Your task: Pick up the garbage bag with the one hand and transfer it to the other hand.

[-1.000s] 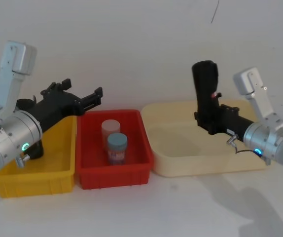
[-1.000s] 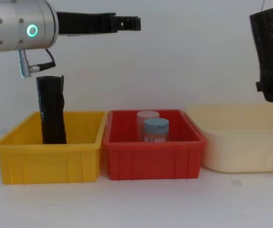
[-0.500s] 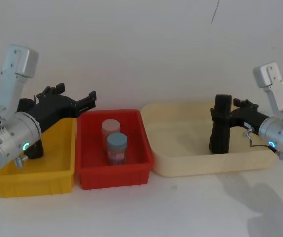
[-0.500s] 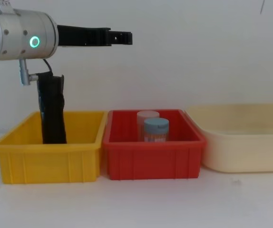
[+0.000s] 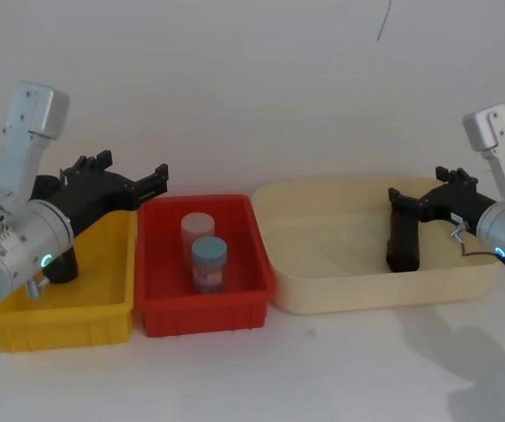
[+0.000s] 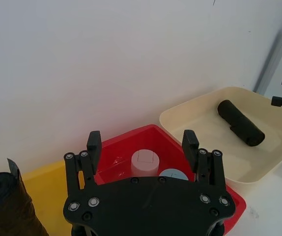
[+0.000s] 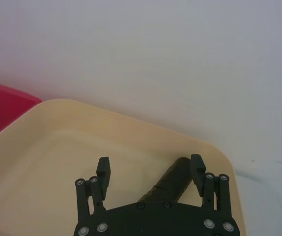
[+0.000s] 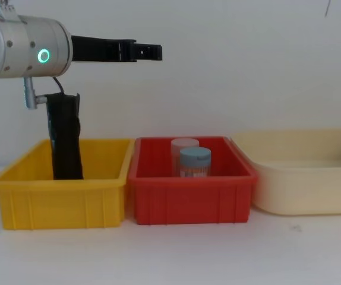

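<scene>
**Head view.** We list a yellow bin (image 5: 68, 321), a red bin (image 5: 204, 312) and a cream tray (image 5: 367, 290), set in a row on the white table (image 5: 323, 378).
- Two capped jars (image 5: 208, 264) stand in the red bin.
- The left pincer (image 5: 129, 169), on the green-ringed arm, hovers above the yellow bin's far side. Its fingers are spread and hold nothing.
- The right pincer (image 5: 420, 189), on the blue-ringed arm, hangs over the right part of the tray, also spread.
- The garbage bag (image 5: 402, 237) rests in the tray beneath the right pincer.

**Left wrist view.** We note the left fingers wide apart, with the red bin and jars beyond them. The garbage bag lies on its side on the tray floor. A second black roll (image 6: 8, 206) stands at the yellow bin.

**Right wrist view.** We note the fingers apart and empty, with the bag lying below and between them. We cannot tell whether they touch it.

**Chest view.** The left pincer is high above the bins. The black roll stands upright in the yellow bin, taller than its walls. One end of the bag shows over the tray wall at the right edge.
</scene>
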